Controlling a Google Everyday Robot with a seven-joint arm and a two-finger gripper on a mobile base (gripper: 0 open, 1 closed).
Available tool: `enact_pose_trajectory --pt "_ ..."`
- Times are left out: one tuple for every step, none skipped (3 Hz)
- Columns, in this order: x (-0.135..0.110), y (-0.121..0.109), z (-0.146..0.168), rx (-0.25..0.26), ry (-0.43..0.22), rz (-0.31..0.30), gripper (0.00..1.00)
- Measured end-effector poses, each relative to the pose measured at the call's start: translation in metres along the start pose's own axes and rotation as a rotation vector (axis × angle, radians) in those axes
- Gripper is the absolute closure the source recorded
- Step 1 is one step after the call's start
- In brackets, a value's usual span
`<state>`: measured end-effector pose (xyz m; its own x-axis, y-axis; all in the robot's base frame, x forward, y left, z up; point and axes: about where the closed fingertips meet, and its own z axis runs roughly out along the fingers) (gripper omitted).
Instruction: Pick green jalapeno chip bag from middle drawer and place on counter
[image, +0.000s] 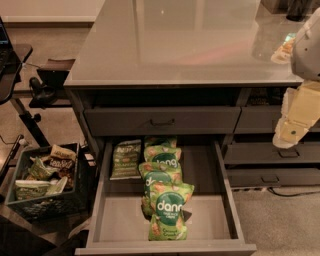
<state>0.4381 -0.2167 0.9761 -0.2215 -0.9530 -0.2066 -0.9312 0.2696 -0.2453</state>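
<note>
Hanging above counter's (175, 45) front right corner: gripper (290, 132) (open or closed, cannot tell). Lying in middle drawer (120, 217) under front edge: green jalapeno chip bag (125, 159).

**Obscured and cropped items**

Claw (291, 131) — at the right edge, above the table (180, 45) top, partly out of frame. Table: far end cropped. Green jalapeno chip bag (125, 159): lettering too small to read. Dang bags (167, 207) — rear ones overlapped by the front bag. Middle drawer (120, 215): front lip cut by the bottom edge.
</note>
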Motion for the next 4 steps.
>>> enact_pose_trajectory --pt "0.000 0.000 0.000 0.000 0.000 0.000 0.00" --pt "0.001 0.006 0.045 -0.036 -0.011 0.010 0.00" --pt "-0.001 0.020 0.131 -0.111 -0.020 -0.013 0.00" --pt "-0.004 0.026 0.195 -0.165 -0.069 -0.008 0.00"
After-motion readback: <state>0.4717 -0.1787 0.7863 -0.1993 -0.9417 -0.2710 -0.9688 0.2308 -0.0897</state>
